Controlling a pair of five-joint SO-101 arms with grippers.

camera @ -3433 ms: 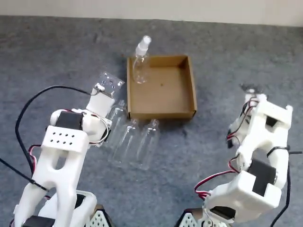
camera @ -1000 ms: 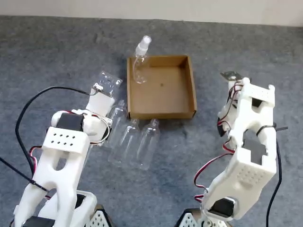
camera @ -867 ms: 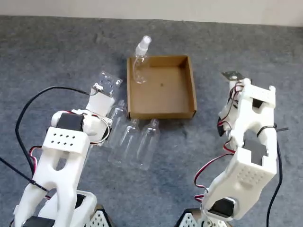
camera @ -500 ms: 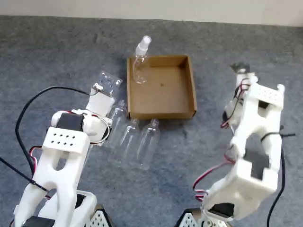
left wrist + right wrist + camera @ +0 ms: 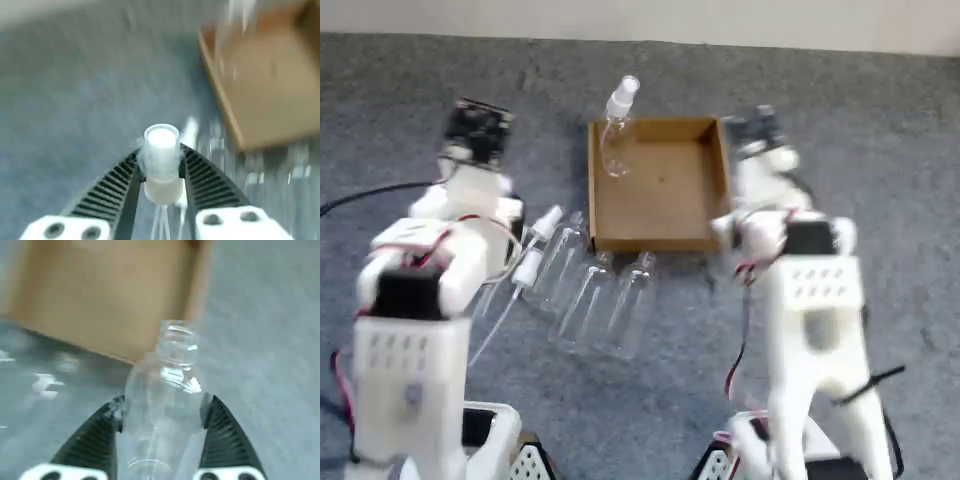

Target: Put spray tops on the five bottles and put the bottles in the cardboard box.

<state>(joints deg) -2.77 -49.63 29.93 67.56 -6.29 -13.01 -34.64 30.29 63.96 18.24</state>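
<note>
Spray top (image 5: 161, 145) sits clenched in my left gripper (image 5: 161, 162), its tube hanging below, with that arm up on the left of the cardboard box (image 5: 660, 240); my right gripper (image 5: 162, 412) grasps an open-necked bottle (image 5: 167, 375) by the box's right side, neck pointing towards the box; three uncapped bottles (image 5: 588, 292) lie side by side just before the box; one capped bottle (image 5: 613, 140) leans in its far left corner

Looks like a small robotics lab or hobby bench: grey carpet-like mat (image 5: 880, 150) spread over the table, pale wall (image 5: 770, 20) along the far edge, two white printed-plastic arms (image 5: 410, 300) at the near side, loose servo wires (image 5: 737, 352) trailing.
</note>
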